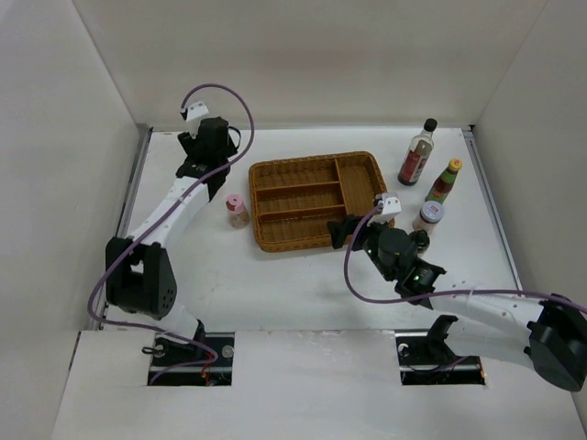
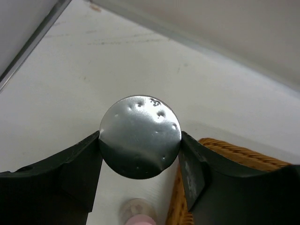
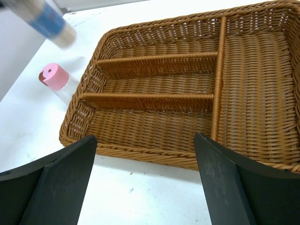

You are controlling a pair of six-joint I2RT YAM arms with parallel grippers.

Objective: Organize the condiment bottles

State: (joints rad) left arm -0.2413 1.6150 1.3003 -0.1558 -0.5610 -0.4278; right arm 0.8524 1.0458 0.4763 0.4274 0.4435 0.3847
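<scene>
My left gripper (image 2: pixel 140 140) is shut on a silver-lidded jar (image 2: pixel 139 136), held above the table left of the wicker tray (image 1: pixel 316 159). In the top view the left gripper (image 1: pixel 204 172) hides the jar. The jar shows blurred in the right wrist view (image 3: pixel 47 21). A small pink-capped bottle (image 1: pixel 238 210) stands left of the tray and shows in the right wrist view (image 3: pixel 55 77). A tall dark-sauce bottle (image 1: pixel 417 153), a yellow-capped bottle (image 1: pixel 444 181) and a second silver-lidded jar (image 1: pixel 427 216) stand right of the tray. My right gripper (image 3: pixel 145 137) is open and empty at the tray's front edge (image 1: pixel 347 229).
The tray's compartments (image 3: pixel 154 112) hold nothing. White walls close in the table on the left, back and right. The right arm's purple cable (image 1: pixel 367 293) loops over the table in front of the tray.
</scene>
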